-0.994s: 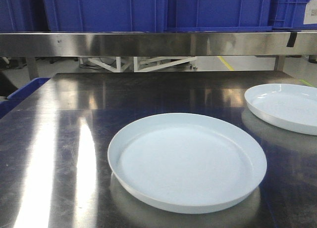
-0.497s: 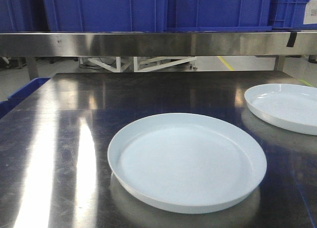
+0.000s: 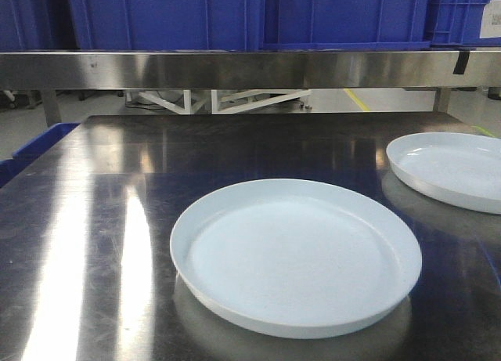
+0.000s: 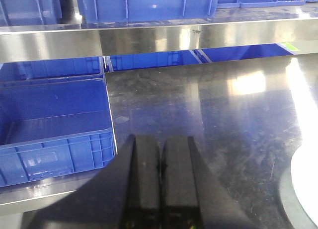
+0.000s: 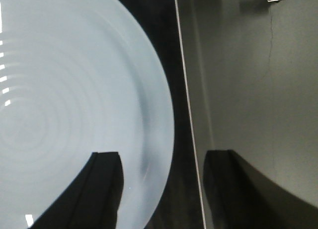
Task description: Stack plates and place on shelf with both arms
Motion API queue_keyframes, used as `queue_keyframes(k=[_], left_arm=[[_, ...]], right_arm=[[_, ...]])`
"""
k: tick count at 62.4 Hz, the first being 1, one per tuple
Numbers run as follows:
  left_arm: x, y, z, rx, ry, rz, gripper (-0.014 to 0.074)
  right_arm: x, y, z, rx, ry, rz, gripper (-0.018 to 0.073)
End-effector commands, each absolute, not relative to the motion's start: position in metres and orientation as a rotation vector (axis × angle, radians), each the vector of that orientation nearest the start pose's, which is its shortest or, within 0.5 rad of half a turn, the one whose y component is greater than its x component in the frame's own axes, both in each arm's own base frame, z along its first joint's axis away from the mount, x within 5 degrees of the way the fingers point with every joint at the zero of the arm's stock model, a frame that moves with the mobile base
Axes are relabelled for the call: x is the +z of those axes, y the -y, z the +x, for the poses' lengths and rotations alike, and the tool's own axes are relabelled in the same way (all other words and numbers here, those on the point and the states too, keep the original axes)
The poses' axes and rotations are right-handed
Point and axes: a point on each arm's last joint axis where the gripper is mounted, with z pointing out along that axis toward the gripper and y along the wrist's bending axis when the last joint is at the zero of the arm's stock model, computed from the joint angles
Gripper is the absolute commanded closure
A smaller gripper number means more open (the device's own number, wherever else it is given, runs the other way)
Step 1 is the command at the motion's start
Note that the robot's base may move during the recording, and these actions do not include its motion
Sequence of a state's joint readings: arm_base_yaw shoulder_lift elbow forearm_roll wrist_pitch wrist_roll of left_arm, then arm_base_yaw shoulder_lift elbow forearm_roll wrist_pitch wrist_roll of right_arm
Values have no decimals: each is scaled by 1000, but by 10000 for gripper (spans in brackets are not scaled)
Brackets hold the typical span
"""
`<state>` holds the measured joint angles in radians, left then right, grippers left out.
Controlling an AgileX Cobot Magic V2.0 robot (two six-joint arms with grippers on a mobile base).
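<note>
Front view: we log no change from a second ago; near plate [image 3: 296,255] and far plate [image 3: 446,169] sit apart, unstacked. Our right gripper [image 5: 163,157] is spread, one plate's rim between its fingers; left gripper [image 4: 160,184] pressed together, empty.

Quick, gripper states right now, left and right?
Left gripper: shut, holding nothing.
Right gripper: open, one finger over a plate, holding nothing.

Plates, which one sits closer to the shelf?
The right-hand plate, cut off by the frame edge; the centre plate lies farther forward from the shelf.
</note>
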<state>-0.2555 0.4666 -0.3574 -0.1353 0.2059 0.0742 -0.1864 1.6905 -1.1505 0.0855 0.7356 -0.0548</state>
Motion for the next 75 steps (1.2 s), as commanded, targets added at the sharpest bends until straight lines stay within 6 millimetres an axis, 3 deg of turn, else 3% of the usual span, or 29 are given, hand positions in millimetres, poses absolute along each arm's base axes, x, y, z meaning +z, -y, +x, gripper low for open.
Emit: queue_keyframes(k=[1,16,32,50,63,75], left_arm=[[300,28,103,-251,-1669,170,512],[300,28,103,-250,-1669,172,512],[300,28,103,-250,-1669,172,512],[300,28,103,-250,-1669,172,512],[300,28,103,-250,-1669,172,512],[301,28,103,-250,-1657,169,512]], right_arm=[[246,62,343,12,-2617,253,97],[232,64,351,7,-2620,251,190],[224,64,353,9,-2647,246,212],[228,63,351,9,-2644,245,515],[261,62,343,3,-2575,233,503],[315,52,320,23,-2489,211,503]])
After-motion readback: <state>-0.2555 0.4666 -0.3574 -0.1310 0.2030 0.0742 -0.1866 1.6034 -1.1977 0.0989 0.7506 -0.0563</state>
